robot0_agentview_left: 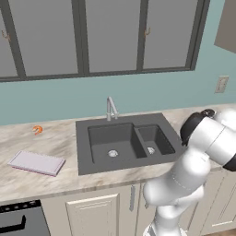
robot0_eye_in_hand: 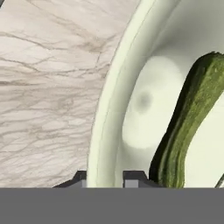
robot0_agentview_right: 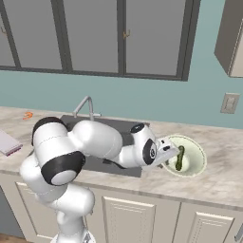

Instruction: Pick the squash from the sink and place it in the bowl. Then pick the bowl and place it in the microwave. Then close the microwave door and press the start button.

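Squash (robot0_eye_in_hand: 188, 127), dark green and curved, lies in bowl (robot0_eye_in_hand: 109, 109); claw (robot0_eye_in_hand: 107, 177) straddles rim, apart.

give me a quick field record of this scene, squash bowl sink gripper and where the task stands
squash: dark green, lying inside the bowl
bowl: pale greenish-white, on the marble counter to the right of the sink
sink: dark grey, double basin, both basins hold nothing but their drains
gripper: at the bowl's near rim, fingertips either side of the rim; contact cannot be told
counter: marble, bowl rests on it
task stage: squash is in the bowl; bowl not yet lifted
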